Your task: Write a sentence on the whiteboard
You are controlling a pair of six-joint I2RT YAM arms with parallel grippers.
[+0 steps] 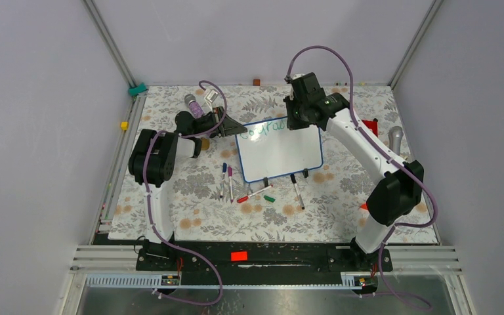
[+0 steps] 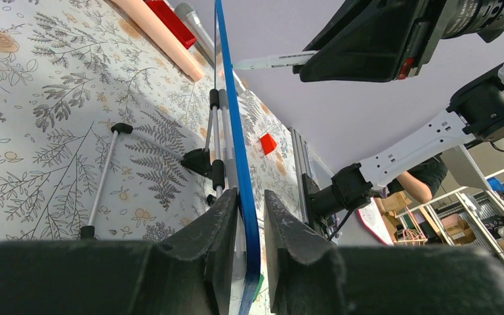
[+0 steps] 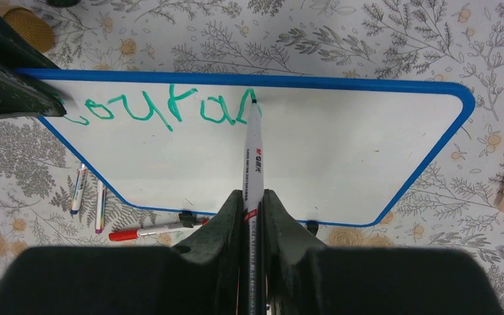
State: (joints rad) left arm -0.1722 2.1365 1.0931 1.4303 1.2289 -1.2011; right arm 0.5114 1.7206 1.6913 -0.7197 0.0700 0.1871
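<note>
The whiteboard (image 1: 282, 152) has a blue frame and stands tilted on its black clip feet on the floral table. Green letters reading "coura" (image 3: 164, 110) run along its top edge, the start of the sentence. My right gripper (image 3: 252, 197) is shut on a white marker (image 3: 253, 157), whose tip touches the board just after the last letter. In the top view the right gripper (image 1: 293, 118) is over the board's top edge. My left gripper (image 2: 251, 197) is shut on the board's blue left edge (image 2: 233, 111). Its finger (image 3: 13, 92) shows at the board's corner.
Several loose markers (image 1: 256, 192) and a green cap (image 1: 270, 197) lie just in front of the board. A purple microphone-like thing lies at the back left. A red object (image 1: 370, 126) and a grey handle-shaped thing (image 1: 396, 138) lie at the right.
</note>
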